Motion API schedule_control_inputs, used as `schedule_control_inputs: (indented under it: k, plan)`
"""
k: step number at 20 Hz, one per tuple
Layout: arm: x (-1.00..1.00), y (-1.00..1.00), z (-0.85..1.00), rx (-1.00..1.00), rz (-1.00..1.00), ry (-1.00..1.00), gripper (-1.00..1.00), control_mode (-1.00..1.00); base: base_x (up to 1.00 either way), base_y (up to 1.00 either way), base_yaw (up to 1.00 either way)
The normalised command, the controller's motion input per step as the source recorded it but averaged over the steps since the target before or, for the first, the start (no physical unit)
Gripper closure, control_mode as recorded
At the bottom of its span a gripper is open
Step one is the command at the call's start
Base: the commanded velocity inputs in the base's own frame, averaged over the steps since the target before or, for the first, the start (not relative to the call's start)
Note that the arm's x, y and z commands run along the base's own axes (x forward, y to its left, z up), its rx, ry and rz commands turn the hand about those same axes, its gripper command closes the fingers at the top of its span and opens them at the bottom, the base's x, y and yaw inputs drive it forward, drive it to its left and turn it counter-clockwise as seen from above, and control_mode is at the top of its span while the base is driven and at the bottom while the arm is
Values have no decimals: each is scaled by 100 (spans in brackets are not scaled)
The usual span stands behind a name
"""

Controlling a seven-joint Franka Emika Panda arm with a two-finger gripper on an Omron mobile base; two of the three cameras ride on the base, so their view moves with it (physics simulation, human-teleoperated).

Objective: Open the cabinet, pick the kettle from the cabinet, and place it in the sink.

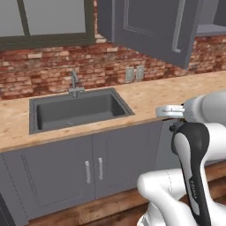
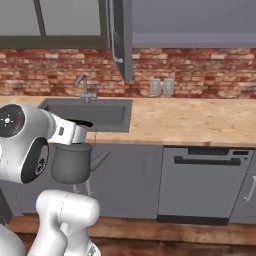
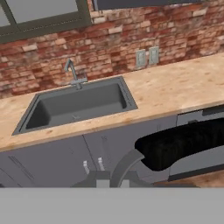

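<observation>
Currently: kettle point(image 2: 71, 162) hanging by handle in closed fingers point(image 2: 80, 131), near of worktop point(image 2: 190, 120), right of sink point(image 2: 107, 112). Cabinet point(image 1: 150, 26) open. Risk: kettle swings, clips worktop edge.

You find no legible text, label, brand, number or sign anywhere. A small pale marking sits on the arm's dark joint point(image 1: 192, 183), too blurred to read.

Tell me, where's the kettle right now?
The kettle hangs from the shut gripper at the left of the right base view, in front of the base cabinets, below and short of the sink.
</observation>
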Motion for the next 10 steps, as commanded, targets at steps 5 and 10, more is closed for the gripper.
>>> schedule_control_inputs:
  k: [5,10]
  plan:
    - [0,0,0,0,0,0,100,100,1,68,-4]
    - [0,0,0,0,0,0,100,100,14,66,-8]
